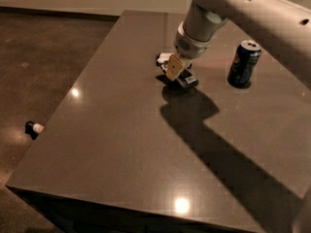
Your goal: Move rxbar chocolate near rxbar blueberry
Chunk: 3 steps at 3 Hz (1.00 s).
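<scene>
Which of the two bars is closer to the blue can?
The rxbar chocolate, the black bar at the fingers of the gripper. The rxbar blueberry, with white on top, lies left behind the gripper, farther from the can.

No word, brand or number can be read anywhere. The blue can (244, 64), in the upper right of the frame, has pale markings on its side that are too small to make out. On the bench (121, 144), the rxbar chocolate (187, 80) shows a small white label at one end and the rxbar blueberry (162, 59), just to its upper left, a white panel; neither is legible. The gripper (174, 68) has its fingers at the rxbar chocolate, upper middle of the frame.
</scene>
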Tool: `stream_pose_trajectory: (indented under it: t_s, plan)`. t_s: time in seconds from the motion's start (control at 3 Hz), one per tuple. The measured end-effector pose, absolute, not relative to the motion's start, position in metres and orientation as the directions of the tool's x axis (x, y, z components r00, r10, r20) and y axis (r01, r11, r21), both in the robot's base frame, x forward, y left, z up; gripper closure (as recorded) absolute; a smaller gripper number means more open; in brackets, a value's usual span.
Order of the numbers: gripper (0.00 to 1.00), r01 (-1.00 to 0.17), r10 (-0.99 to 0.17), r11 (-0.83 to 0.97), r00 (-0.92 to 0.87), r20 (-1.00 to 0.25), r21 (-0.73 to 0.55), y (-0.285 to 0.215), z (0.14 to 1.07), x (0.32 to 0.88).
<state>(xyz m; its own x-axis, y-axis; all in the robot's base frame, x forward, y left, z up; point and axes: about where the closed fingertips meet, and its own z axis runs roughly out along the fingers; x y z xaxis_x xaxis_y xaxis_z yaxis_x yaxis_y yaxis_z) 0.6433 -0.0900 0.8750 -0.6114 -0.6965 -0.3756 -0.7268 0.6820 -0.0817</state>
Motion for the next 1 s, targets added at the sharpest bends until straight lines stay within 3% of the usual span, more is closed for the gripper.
stream_pose_trajectory:
  t_s: [0.33, 1.0]
  plan:
    - [0.59, -0.697, -0.689, 0.707, -0.640, -0.339, -0.121, -0.119, 0.873, 0.660]
    - [0.00, -0.680, -0.680, 0.720, -0.654, -0.331, -0.136, -0.138, 0.869, 0.667]
